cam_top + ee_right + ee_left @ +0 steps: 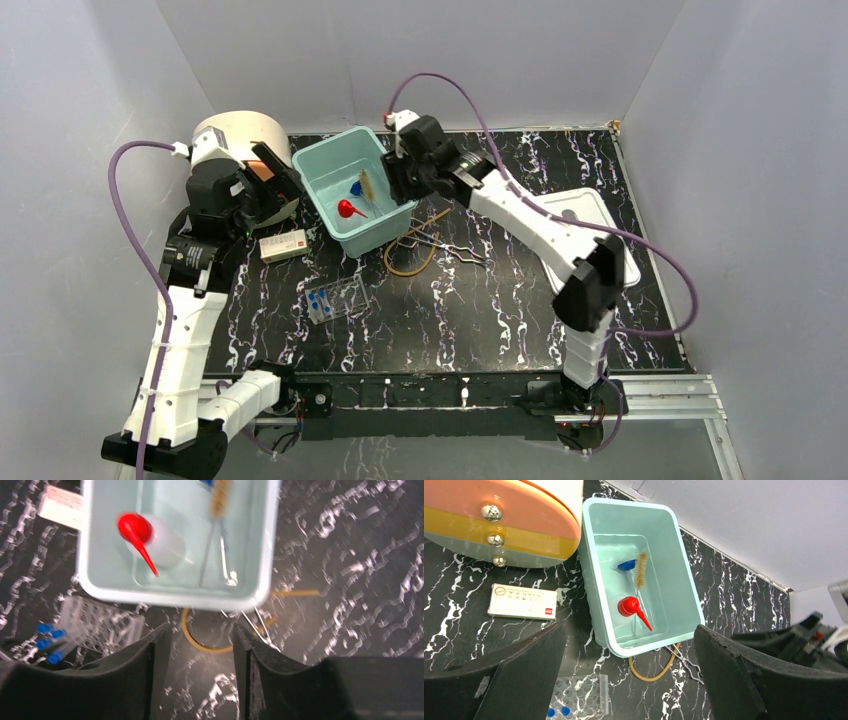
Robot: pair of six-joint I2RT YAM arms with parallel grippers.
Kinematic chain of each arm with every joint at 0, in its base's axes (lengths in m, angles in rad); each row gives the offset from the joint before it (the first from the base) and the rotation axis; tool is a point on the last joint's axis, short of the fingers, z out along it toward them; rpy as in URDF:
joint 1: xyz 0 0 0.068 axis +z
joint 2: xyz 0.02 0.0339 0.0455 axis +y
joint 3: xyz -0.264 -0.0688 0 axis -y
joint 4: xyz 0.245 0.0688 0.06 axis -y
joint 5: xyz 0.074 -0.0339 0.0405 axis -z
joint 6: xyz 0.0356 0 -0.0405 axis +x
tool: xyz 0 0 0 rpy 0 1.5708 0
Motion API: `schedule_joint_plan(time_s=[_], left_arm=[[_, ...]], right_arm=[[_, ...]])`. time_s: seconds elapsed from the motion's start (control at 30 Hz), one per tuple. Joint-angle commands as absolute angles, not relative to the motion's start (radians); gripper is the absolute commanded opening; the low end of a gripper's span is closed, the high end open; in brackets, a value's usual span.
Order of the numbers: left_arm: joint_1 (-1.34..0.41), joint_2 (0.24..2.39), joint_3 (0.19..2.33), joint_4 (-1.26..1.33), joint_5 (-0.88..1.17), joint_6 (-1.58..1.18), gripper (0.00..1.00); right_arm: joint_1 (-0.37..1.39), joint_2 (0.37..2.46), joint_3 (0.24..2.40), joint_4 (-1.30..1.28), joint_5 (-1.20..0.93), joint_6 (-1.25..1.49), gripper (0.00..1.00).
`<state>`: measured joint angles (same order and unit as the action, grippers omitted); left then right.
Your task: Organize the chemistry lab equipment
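A teal bin [330, 165] holds the red-nozzled white squeeze bottle [349, 209], a bristle brush [640, 570] and a blue-ended piece [626, 565]. I cannot make out the syringe's clear barrel. The bottle also shows in the right wrist view [150, 540]. The amber tubing loop [410, 258] and the metal tongs [458, 250] lie on the table just in front of the bin. The clear rack [340, 298] holds blue-capped vials [318, 302]. My right gripper [404, 188] is open and empty above the bin's near edge and the tubing [200, 645]. My left gripper [278, 190] is open and empty, left of the bin.
The large cream-and-orange drum [240, 132] stands at the back left, close to my left gripper. A small white box [283, 245] lies in front of it. A white tray [590, 215] sits at the right, under my right arm. Grey walls enclose the table.
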<state>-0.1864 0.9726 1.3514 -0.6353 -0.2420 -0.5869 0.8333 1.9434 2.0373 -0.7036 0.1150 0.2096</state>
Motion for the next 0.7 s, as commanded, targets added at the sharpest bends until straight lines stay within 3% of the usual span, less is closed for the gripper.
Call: schedule_joint_plan(time_s=[0.0, 0.2, 0.3, 0.67], left_arm=[[-0.189, 0.969, 1.356, -0.606, -0.209, -0.590, 0.98], [-0.189, 0.980, 1.343, -0.596, -0.190, -0.600, 0.98], [-0.189, 0.979, 1.335, -0.593, -0.183, -0.603, 0.98], [-0.189, 0.969, 1.315, -0.591, -0.174, -0.604, 0.98]], right_arm=[[0.795, 1.698, 1.764, -0.527, 0.215, 0.218, 0.60], [0.742, 1.501, 1.428, -0.371, 0.205, 0.251, 0.70], [0.704, 1.469, 1.329, -0.352, 0.166, 0.270, 0.70], [0.672, 1.601, 1.182, -0.322, 0.119, 0.223, 0.69]])
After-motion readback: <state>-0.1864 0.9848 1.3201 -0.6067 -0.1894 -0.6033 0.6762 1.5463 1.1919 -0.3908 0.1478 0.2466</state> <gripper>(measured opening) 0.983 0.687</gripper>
